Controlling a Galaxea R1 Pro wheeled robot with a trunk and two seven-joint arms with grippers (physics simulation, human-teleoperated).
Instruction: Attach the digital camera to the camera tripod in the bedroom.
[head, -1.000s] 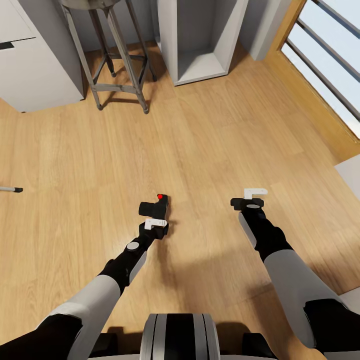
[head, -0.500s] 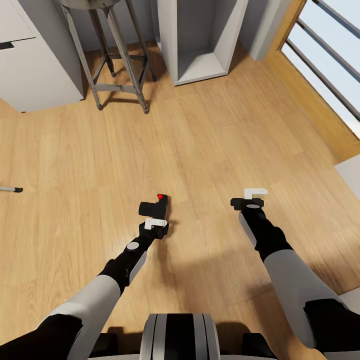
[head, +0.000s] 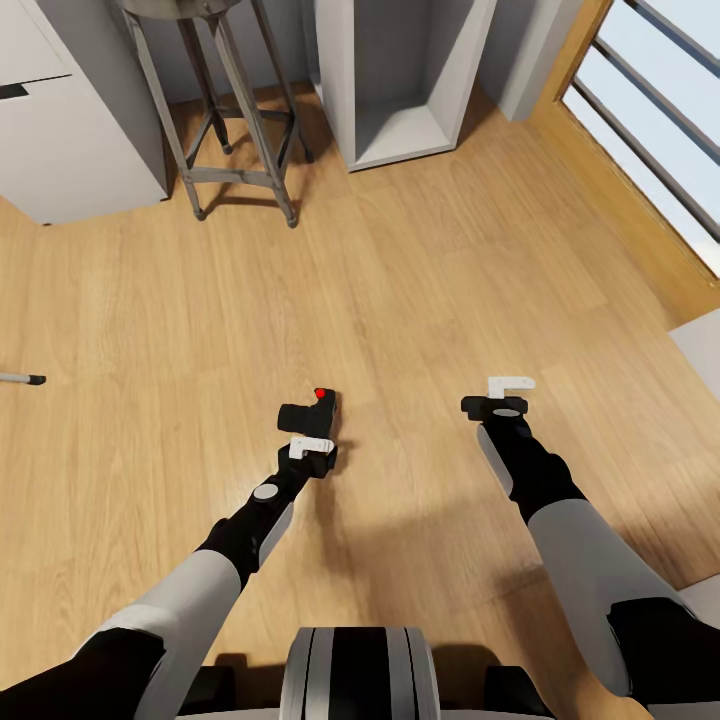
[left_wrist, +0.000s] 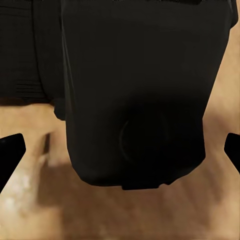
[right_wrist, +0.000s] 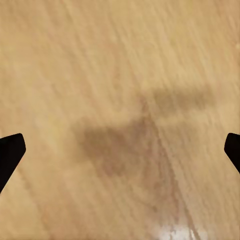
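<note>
Clearly chunky matte-black digital camera (head: 312, 413), plank floor (head: 420, 260)

A grey metal stool (head: 215, 110) stands beside an open white shelf (head: 400, 80) on wood floor (head: 400, 280).

The floor (head: 430, 270) is light wood planks with a fine grain and a soft sheen; in the right wrist view it (right_wrist: 120, 60) shows a small glossy glare spot. The camera (head: 312, 415) is matt black, plastic-looking, with a glossy red button; close up in the left wrist view its body (left_wrist: 135, 90) looks smooth and dull, with a finely ribbed band on one side. The stool (head: 215, 120) is grey brushed metal, slightly worn. The shelf (head: 400, 80) and cabinet (head: 70, 140) are smooth, matt, painted pale grey-white. The window frame (head: 575, 60) is warm varnished wood. The arms are matt black and satin grey, like plastic.
</note>
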